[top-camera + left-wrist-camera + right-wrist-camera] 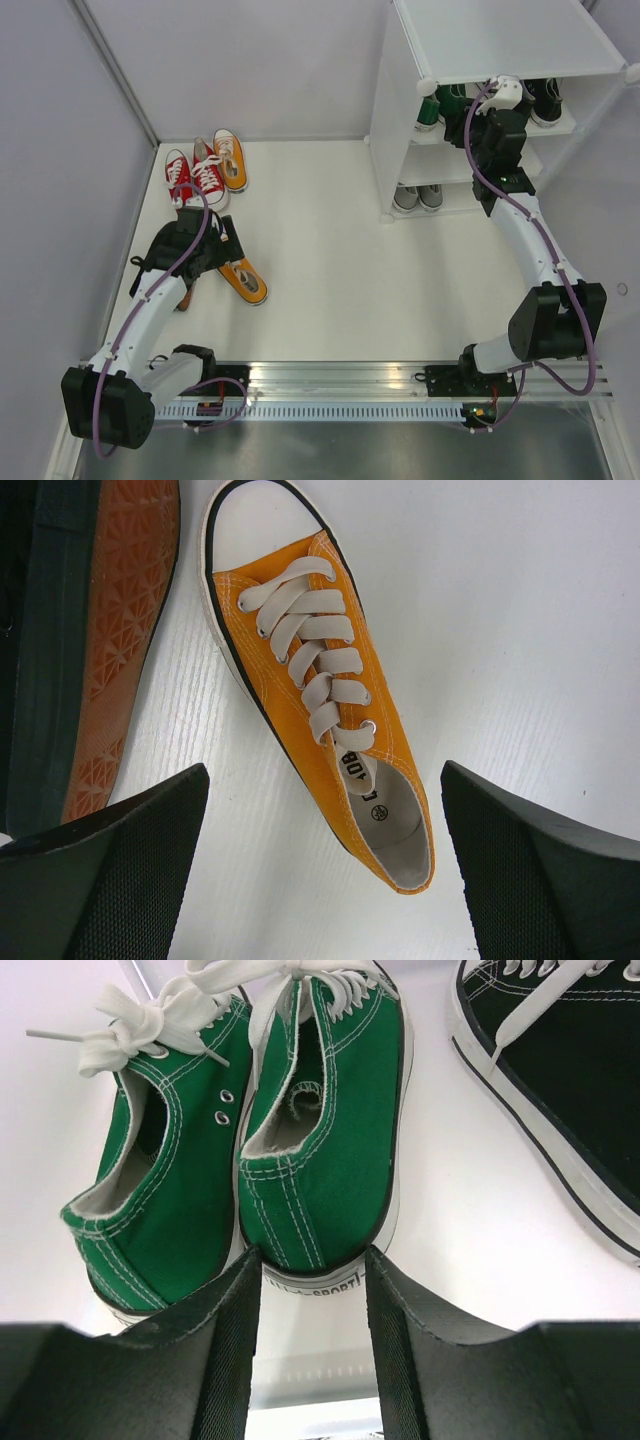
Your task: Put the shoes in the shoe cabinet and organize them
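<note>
An orange shoe lies on the white floor, toe pointing away, under my left gripper, which hangs wide open above its heel end without touching it. In the top view that orange shoe lies beside my left gripper. My right gripper reaches into the shoe cabinet, jaws half apart. Its fingertips are closed around the rounded heel end of the right green shoe. The other green shoe stands next to it, and a black shoe is to the right.
Two red shoes and another orange shoe stand at the back left near the wall. A dark shoe lies on its side, brown sole showing, left of the orange one. Grey shoes sit on a lower tier and black shoes on the upper one.
</note>
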Robot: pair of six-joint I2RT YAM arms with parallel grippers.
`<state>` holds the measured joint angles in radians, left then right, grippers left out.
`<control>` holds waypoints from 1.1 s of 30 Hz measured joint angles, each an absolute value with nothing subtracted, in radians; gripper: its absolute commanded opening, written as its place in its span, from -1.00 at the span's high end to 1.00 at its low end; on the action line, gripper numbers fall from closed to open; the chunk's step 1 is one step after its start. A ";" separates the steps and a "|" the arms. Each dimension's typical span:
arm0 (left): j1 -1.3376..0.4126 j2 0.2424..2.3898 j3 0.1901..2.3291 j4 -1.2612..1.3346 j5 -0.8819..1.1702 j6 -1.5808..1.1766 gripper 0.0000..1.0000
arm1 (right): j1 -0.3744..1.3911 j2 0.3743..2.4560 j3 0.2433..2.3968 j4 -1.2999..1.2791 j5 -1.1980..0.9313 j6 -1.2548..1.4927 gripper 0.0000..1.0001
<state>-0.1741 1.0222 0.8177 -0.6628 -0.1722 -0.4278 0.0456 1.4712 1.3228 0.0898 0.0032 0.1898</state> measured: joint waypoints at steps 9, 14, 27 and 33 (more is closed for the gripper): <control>-0.174 1.022 0.818 -0.662 -0.172 -0.428 -1.00 | 0.049 1.476 1.322 0.102 -0.001 0.194 0.40; -0.174 1.022 0.818 -0.663 -0.172 -0.428 -1.00 | 0.051 1.470 1.321 0.085 0.003 0.183 -0.14; -0.174 1.022 0.818 -0.663 -0.172 -0.428 -1.00 | 0.057 1.348 1.345 -0.101 0.025 0.157 -0.64; -0.174 1.022 0.818 -0.663 -0.172 -0.428 -1.00 | 0.057 1.219 1.343 -0.205 -0.012 0.165 -0.57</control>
